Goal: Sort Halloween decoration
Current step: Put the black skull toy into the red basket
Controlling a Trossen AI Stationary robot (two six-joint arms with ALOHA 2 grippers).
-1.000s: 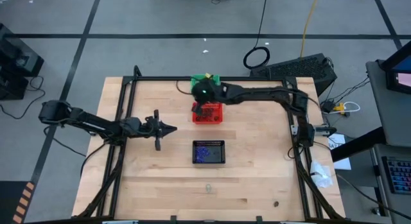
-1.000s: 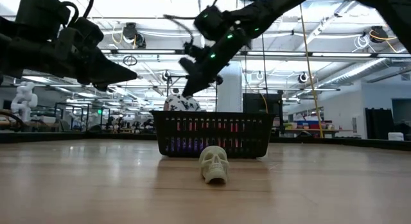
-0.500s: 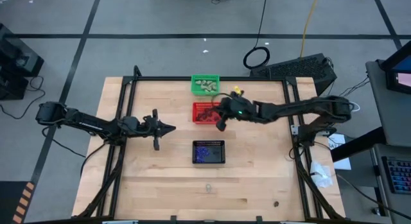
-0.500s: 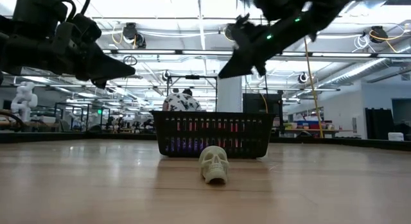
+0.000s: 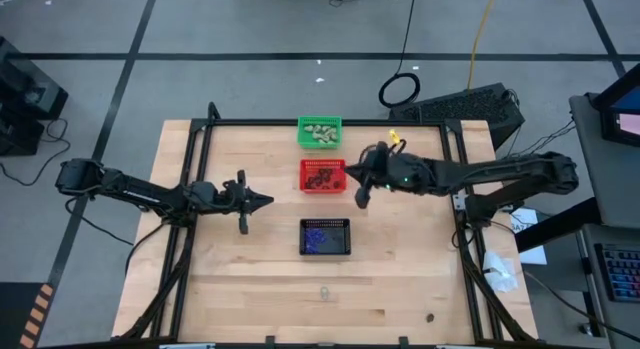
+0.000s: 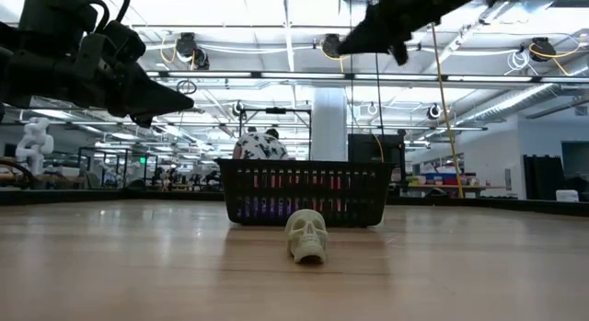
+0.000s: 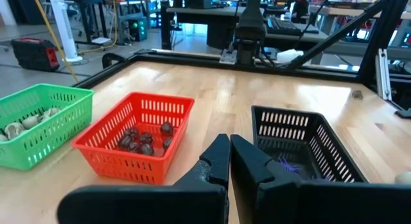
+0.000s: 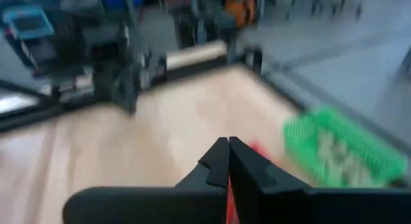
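Three mesh baskets stand in a row on the table: a green one (image 5: 320,132) with pale cream trinkets, a red one (image 5: 323,175) with dark brown trinkets, and a black one (image 5: 325,236) with purple trinkets. A cream skull (image 6: 306,234) rests on the wood near the near edge (image 5: 324,291). A dark brown trinket (image 5: 430,316) lies at the near right. My right gripper (image 5: 349,176) hangs shut in the air just right of the red basket, holding nothing. My left gripper (image 5: 267,200) waits shut over the table's left half, pointing at the baskets.
The table's black frame rails (image 5: 190,159) run along the left, far and right edges. Bare wood lies between the left gripper and the baskets and along the near edge. In the left wrist view the red basket (image 7: 138,144) and black basket (image 7: 302,140) stand ahead of the fingers.
My right gripper has drawn back from above the red basket's far side toward the table's right and has risen, while its arm has swung from the far edge toward the right edge. The left arm and the baskets have kept still.
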